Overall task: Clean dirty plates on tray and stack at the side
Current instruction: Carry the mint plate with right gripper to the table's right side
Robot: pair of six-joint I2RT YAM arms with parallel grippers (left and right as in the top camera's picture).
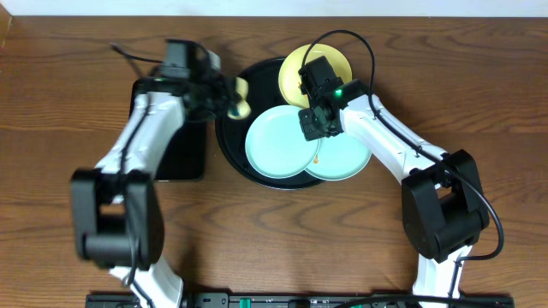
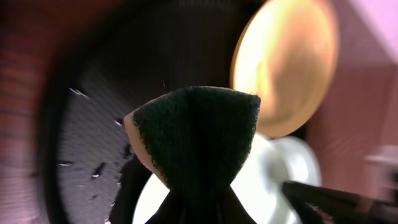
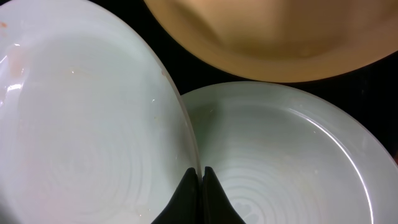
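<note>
Sponge [image 1: 241,98], yellow with dark green scouring face, pinched in left hand [image 1: 228,92] over round black tray [image 1: 229,145]; rectangular black tray [image 1: 184,152] beside it, half under left arm; right hand [image 3: 200,185] closed tight, tips at rim of left mint plate [image 1: 276,144], grip on rim unclear; overlapping right mint plate [image 1: 347,158]; yellow plate [image 1: 293,70] behind, partly hidden by right hand; all three on round tray; left wrist view blurred; brown wooden bench [image 1: 68,68].

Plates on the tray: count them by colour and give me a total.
Mint-green plates: 2
Yellow plate: 1
Total: 3
</note>
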